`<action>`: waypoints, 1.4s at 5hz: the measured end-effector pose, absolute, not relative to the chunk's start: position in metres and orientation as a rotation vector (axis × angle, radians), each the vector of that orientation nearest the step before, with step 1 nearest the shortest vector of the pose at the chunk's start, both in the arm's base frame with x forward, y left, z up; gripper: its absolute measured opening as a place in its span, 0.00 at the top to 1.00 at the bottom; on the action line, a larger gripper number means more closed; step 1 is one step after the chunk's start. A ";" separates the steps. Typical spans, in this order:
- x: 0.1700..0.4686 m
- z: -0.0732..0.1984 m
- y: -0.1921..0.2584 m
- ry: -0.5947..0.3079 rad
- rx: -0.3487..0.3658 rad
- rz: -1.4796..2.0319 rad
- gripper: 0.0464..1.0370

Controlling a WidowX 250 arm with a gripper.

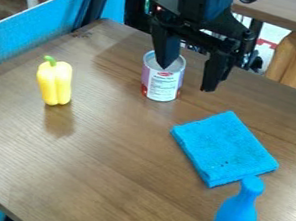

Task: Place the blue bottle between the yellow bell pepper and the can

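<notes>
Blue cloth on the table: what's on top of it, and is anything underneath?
On top of the blue cloth, only a few small dark specks show. Its underside is covered, so I can't tell what is beneath. The blue bottle is by its near edge.

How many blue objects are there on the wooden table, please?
2: a folded cloth right of the centre, and a bottle nearer to the camera, partly cut off by the picture's bottom edge.

Glossy yellow pepper (55,83), smooth tabletop (111,163)
</notes>
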State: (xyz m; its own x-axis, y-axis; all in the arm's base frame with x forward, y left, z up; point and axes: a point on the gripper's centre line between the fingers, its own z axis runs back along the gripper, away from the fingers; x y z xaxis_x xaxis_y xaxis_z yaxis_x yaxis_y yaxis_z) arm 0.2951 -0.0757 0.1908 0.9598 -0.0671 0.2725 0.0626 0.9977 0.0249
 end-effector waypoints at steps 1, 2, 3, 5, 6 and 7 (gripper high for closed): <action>0.294 0.181 -0.075 -0.244 0.020 -0.065 0.04; 0.291 0.180 -0.081 -0.227 -0.008 -0.073 0.04; 0.280 0.182 -0.103 -0.209 -0.045 -0.134 0.04; 0.253 0.191 -0.145 -0.234 -0.095 -0.255 0.04; 0.239 0.182 -0.164 -0.237 -0.086 -0.326 0.04; 0.229 0.175 -0.177 -0.246 -0.078 -0.373 0.04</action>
State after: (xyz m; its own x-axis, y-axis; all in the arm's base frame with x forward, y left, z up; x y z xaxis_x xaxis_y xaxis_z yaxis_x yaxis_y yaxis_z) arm 0.2286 -0.1772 0.1755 0.9021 -0.3505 0.2519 0.3694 0.9288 -0.0305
